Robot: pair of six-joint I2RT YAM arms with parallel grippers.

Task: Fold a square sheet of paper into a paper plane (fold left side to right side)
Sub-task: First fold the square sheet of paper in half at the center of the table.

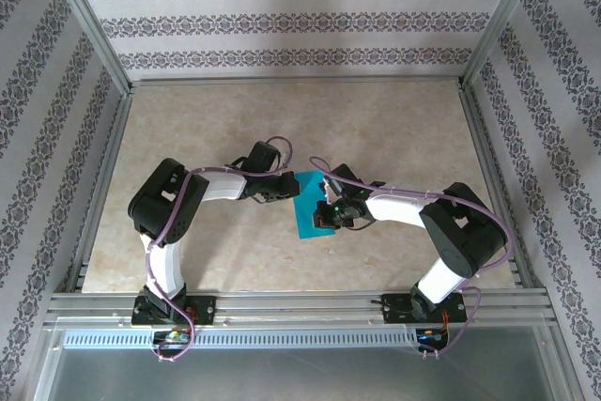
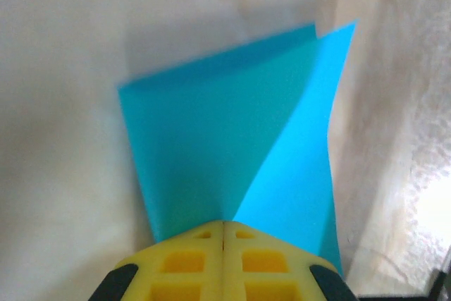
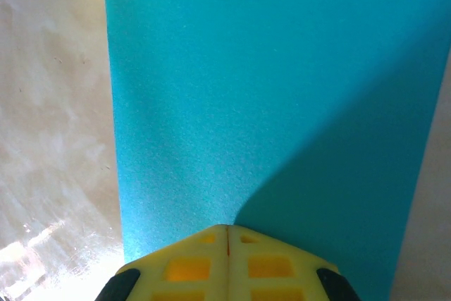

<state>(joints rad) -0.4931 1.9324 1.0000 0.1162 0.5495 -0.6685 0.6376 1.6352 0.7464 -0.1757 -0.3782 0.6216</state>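
Note:
The square sheet of paper (image 1: 308, 206) lies teal-blue on the table between my two arms, folded into a narrower shape. Its two layers (image 2: 232, 125) do not quite match at the far corner in the left wrist view. My left gripper (image 1: 286, 185) is at the paper's upper left edge, its yellow fingers (image 2: 197, 259) shut with the tips on the paper. From the right, my right gripper (image 1: 325, 216) reaches over the sheet (image 3: 268, 89), yellow fingers (image 3: 190, 266) shut and tips at it. I cannot tell whether either gripper pinches a layer.
The beige table (image 1: 394, 129) is ringed by an aluminium frame (image 1: 300, 302) and patterned walls. Purple cables run along both arms.

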